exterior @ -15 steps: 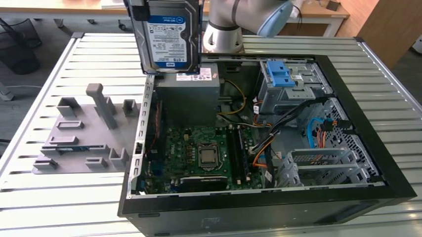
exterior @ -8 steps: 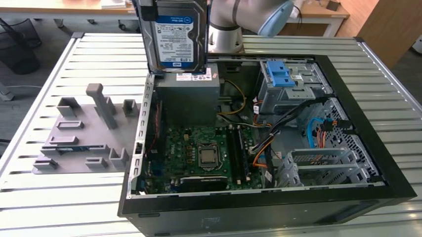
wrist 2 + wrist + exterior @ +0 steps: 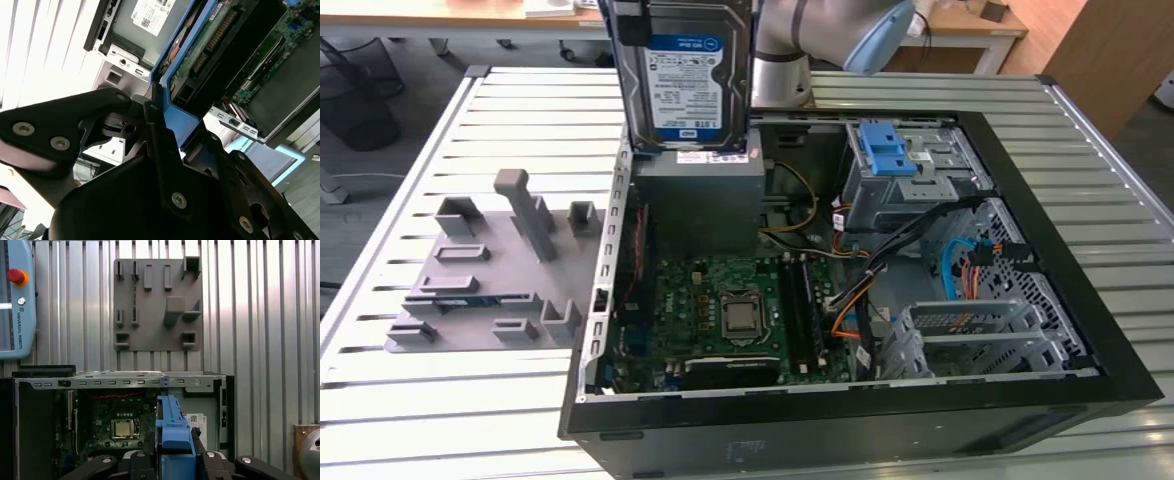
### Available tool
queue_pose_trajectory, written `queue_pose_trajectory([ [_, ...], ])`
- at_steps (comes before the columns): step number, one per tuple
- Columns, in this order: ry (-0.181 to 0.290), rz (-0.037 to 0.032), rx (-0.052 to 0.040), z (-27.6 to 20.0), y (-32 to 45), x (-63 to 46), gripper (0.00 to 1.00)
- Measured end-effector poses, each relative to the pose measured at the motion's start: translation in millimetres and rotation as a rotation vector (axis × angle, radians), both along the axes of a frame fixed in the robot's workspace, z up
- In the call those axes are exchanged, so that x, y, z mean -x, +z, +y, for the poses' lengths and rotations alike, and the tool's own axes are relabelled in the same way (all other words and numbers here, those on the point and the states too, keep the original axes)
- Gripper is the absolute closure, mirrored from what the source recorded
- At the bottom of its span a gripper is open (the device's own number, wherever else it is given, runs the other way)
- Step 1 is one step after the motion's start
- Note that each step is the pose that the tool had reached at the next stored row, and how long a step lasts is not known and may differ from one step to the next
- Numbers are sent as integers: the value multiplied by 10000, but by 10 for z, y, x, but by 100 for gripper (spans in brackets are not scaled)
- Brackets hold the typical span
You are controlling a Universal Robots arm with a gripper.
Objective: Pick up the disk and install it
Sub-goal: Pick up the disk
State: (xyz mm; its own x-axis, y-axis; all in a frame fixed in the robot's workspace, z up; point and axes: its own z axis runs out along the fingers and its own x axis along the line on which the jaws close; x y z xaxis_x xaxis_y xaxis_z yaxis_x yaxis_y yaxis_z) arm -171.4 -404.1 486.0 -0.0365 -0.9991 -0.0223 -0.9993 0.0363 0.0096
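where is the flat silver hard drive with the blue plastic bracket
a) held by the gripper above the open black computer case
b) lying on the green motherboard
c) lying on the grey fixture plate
a: the flat silver hard drive hangs upright over the open black computer case, blue bracket clamped in the gripper.

disk [image 3: 687, 85] silver, label [image 3: 698, 48] blue-white; motherboard [image 3: 734, 305] green; fixture plate [image 3: 480, 290] grey; case [image 3: 854, 430] black.

I count one disk [image 3: 687, 80], one open computer case [image 3: 854, 430], one grey fixture plate [image 3: 460, 290] and one slatted counter [image 3: 520, 110]. Inside the case I make out one motherboard [image 3: 707, 300], one processor [image 3: 740, 318] and one power-supply box [image 3: 700, 190]. There's one teach pendant [image 3: 15, 300] too.
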Motion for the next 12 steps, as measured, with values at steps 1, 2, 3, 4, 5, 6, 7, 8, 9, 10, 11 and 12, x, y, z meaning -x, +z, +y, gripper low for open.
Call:
queue_pose_trajectory([
  [1, -7, 0, 0, -20, 0, 0, 64],
  [2, -13, 0, 1, -40, -1, 0, 64],
  [3, -18, 0, 0, -59, -1, -1, 64],
  [4, -25, 1, 1, -75, -1, -2, 64],
  [5, -33, 0, 0, -92, -2, -2, 64],
  [6, -42, 1, 1, -108, -2, -3, 64],
  [7, -50, 0, 0, -122, -3, -4, 64],
  [8, -55, 0, 1, -133, -3, -8, 64],
  [9, -57, 0, 0, -139, -4, -13, 64],
  [10, -58, -1, -1, -143, -5, -23, 64],
  [11, -58, 0, 0, -144, -5, -41, 64],
  [12, -58, 0, 0, -144, -4, -63, 64],
])
